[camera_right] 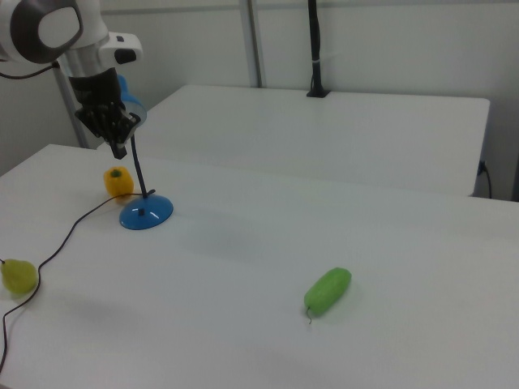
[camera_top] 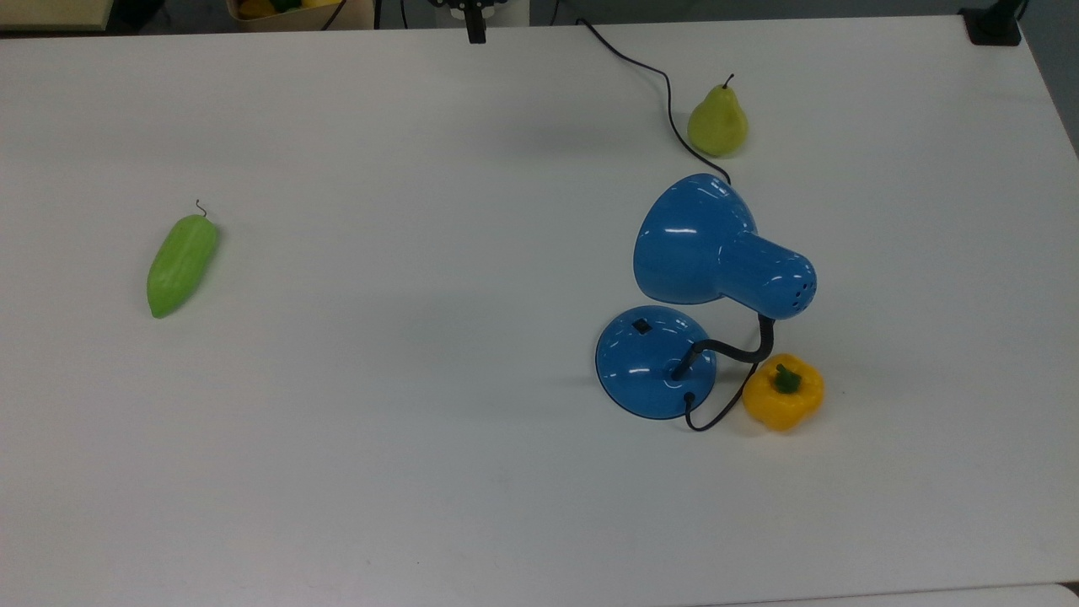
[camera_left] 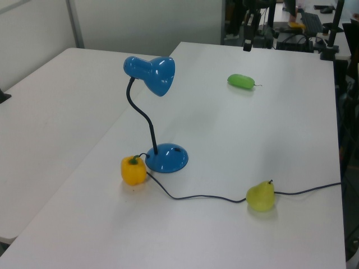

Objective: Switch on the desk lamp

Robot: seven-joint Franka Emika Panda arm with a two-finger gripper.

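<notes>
The glossy blue desk lamp stands on the white table. In the top view its bell shade hangs over the round base, which carries a small black switch. A black gooseneck joins the two, and the black cord runs off the far edge. My gripper sits at the top view's upper edge, far from the lamp, shut on nothing. In the left view the gripper hovers beyond the lamp base. In the right view the gripper partly covers the shade.
A green pear stands by the cord behind the lamp. A yellow bell pepper lies close to the base and gooseneck. A long green vegetable lies far off on the top view's left. A second white table adjoins.
</notes>
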